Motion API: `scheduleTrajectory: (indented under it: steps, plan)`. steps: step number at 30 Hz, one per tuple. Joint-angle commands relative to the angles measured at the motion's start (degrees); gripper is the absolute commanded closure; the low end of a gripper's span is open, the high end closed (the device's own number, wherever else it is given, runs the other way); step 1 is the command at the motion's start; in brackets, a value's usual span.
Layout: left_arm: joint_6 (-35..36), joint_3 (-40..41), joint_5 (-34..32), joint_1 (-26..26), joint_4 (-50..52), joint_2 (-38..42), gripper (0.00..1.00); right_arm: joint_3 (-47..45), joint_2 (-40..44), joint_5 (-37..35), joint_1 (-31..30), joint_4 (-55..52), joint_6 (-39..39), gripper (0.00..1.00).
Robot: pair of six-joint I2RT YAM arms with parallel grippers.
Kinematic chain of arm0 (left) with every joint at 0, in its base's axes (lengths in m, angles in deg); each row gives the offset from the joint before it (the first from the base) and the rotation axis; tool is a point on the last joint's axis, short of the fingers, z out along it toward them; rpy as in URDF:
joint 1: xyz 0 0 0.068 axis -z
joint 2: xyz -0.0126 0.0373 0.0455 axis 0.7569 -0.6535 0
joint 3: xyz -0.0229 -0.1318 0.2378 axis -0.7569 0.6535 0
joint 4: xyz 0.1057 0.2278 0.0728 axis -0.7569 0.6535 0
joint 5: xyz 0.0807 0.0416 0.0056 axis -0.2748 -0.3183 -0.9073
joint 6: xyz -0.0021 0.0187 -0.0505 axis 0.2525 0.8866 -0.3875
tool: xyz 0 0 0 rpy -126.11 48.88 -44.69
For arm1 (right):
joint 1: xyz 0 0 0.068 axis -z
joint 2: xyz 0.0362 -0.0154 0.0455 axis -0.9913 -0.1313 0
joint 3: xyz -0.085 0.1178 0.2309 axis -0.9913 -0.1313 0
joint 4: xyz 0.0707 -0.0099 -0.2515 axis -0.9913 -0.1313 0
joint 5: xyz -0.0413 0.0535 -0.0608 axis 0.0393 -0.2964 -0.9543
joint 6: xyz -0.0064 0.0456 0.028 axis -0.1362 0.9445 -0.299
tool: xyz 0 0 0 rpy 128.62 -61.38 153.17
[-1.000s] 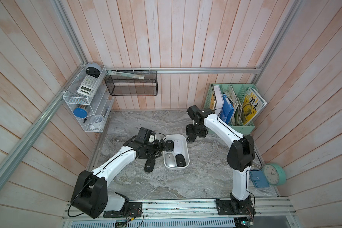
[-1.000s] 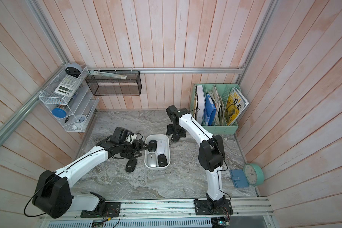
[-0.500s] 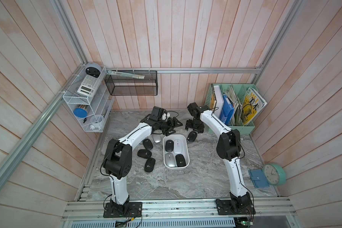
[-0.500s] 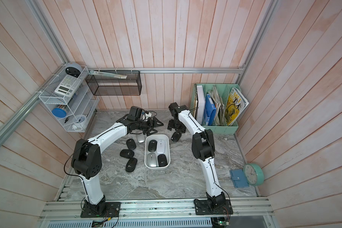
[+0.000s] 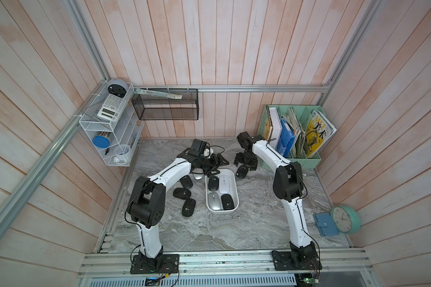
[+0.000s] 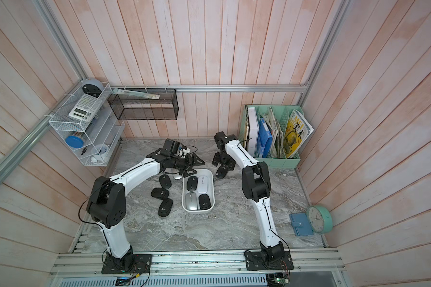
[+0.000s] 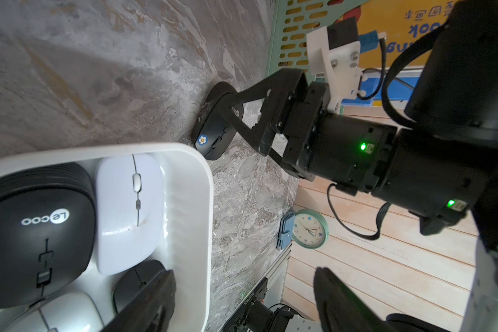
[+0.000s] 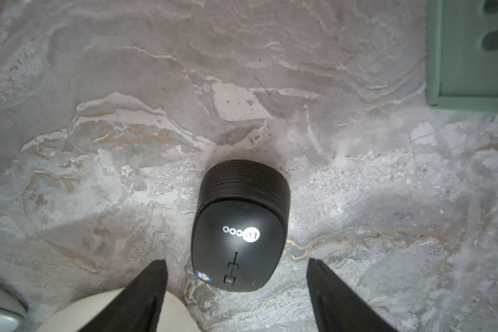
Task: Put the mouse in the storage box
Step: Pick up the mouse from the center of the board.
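Hangs the left gripper (image 5: 218, 166) above the far end of the shallow white plastic storage box (image 5: 222, 211), jaws parted, clasping nothing. Leaves three black mice (image 5: 181, 193) and a silver mouse (image 5: 198, 177) lying on the grey marbled tabletop (image 5: 234, 236) left of that box. Shows four mice (image 5: 228, 201) already inside, so sits roughly midway. Seems to target the black oval Lecoo mouse (image 8: 239, 230), just beside the box's far right corner, long axis roughly parallel to the box's long sides, button end toward the tabletop's near edge. Straddles that button end with the right gripper (image 8: 236, 273), jaws wide, not yet pinching.
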Motion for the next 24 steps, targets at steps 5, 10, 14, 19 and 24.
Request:
scheduleTrajectory:
  steps: [5, 10, 14, 19, 24]
  plan:
    - [0.64, 3.60, -1.58, 0.44, -0.91, 3.79, 0.19, -1.31, -3.55, 1.49, 0.13, 0.98, 1.51, 0.17]
    - [0.38, 5.16, -1.52, 0.38, -1.62, 4.21, 0.19, -1.39, -4.44, 2.07, 0.16, 0.95, 0.89, 0.20]
    - [0.51, 5.57, -1.43, 0.32, -1.71, 4.39, 0.19, -1.40, -5.34, 3.49, 0.54, 1.13, 0.86, 0.28]
    - [0.73, 5.81, -1.34, 0.34, -1.34, 5.15, 0.19, -4.19, -4.21, 2.69, 0.72, 2.51, 0.43, 0.43]
    - [1.08, 6.23, -1.50, 0.31, -0.63, 5.86, 0.19, -8.26, -1.73, 2.59, 0.66, 4.98, -0.54, 0.48]
